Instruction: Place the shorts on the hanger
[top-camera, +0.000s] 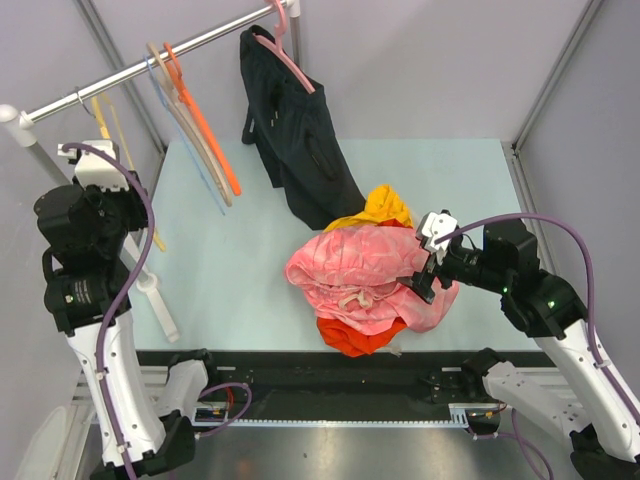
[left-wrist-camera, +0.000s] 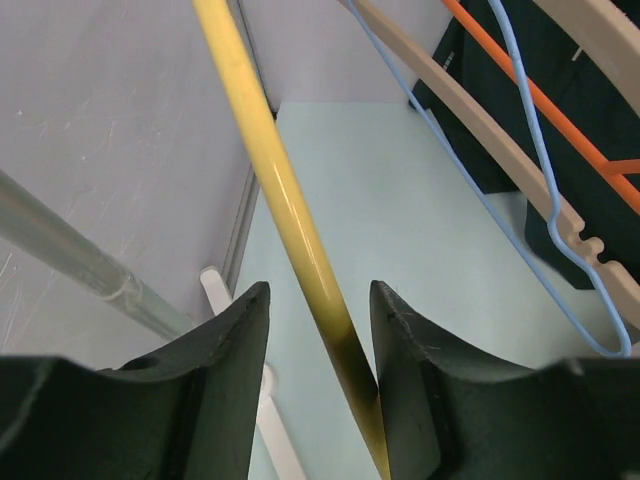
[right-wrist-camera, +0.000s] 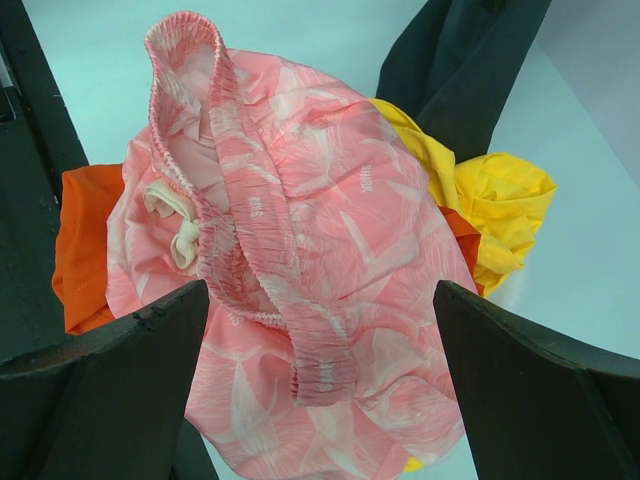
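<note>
The pink shorts lie crumpled on a pile of clothes at mid-table; in the right wrist view their waistband and white drawstring face up. My right gripper is open over the shorts' right side, its jaws wide apart on either side of the fabric, holding nothing. The yellow hanger hangs from the rail at far left. My left gripper is open with the hanger's yellow bar between the fingers, resting against the right finger.
An orange-red garment and a yellow garment lie under the shorts. On the rail hang a beige hanger, an orange hanger, a thin blue hanger, and a pink hanger with a black garment. A white rack foot stands at the left.
</note>
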